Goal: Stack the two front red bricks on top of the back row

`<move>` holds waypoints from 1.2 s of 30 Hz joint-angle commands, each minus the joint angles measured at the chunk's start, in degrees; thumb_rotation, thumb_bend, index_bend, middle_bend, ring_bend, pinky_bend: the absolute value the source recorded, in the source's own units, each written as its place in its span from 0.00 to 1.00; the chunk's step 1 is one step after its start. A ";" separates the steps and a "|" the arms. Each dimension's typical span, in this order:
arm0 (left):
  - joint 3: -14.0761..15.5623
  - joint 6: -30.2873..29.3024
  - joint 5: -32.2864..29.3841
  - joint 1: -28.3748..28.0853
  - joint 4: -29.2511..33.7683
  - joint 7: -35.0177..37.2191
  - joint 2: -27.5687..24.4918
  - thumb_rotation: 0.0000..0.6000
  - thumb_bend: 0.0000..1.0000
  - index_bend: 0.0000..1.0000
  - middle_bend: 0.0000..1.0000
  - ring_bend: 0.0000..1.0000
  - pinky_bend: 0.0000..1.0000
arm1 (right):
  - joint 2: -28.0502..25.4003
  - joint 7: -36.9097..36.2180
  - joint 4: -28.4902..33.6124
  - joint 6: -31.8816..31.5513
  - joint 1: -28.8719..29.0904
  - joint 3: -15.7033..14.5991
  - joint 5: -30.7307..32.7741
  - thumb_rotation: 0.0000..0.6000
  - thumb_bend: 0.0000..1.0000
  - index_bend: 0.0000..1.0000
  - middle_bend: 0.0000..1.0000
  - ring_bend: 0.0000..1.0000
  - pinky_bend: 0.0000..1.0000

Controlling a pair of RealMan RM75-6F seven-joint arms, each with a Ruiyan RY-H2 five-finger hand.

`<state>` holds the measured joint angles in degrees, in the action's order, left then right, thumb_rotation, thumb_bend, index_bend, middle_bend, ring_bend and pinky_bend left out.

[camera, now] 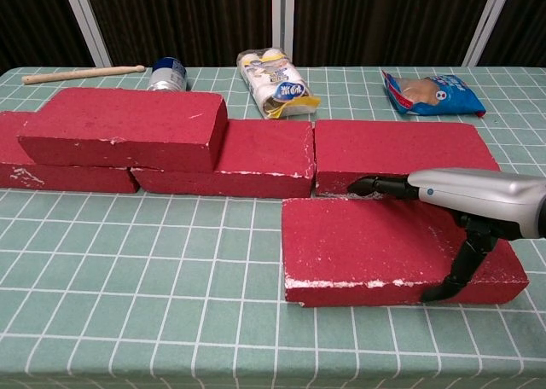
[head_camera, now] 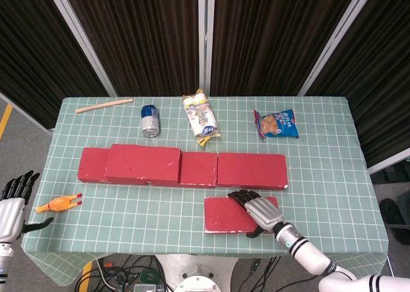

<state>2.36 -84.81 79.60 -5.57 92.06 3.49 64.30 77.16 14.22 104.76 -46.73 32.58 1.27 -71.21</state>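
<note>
One brick (head_camera: pixel 142 164) is already sitting on the back row (head_camera: pixel 252 170), while the right hand (head_camera: pixel 259 212) is straddling the remaining front brick (head_camera: pixel 227 214), fingers (camera: pixel 380 186) spread over its back edge and thumb at its front face.
</note>
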 commanded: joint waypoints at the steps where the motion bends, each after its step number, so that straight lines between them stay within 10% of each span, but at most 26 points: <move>1: -0.27 0.16 0.04 0.16 -0.12 -0.11 0.08 1.00 0.02 0.04 0.00 0.00 0.00 | -0.18 -1.16 -0.40 -0.42 -0.13 -0.26 -0.63 1.00 0.05 0.00 0.09 0.05 0.16; 21: -1.92 0.89 0.91 1.29 0.00 0.03 0.12 1.00 0.02 0.04 0.00 0.00 0.00 | -3.48 -5.64 3.13 -7.39 -1.26 -0.05 -8.69 1.00 0.10 0.08 0.21 0.17 0.29; 36: -2.78 0.92 1.61 2.08 0.10 2.94 -0.71 1.00 0.02 0.04 0.00 0.00 0.00 | -6.13 -5.81 -2.68 0.70 9.82 12.20 5.64 1.00 0.10 0.09 0.25 0.21 0.32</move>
<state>-0.39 -83.89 81.20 -3.52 92.19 6.39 63.62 70.75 8.25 103.71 -47.73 40.56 11.91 -67.60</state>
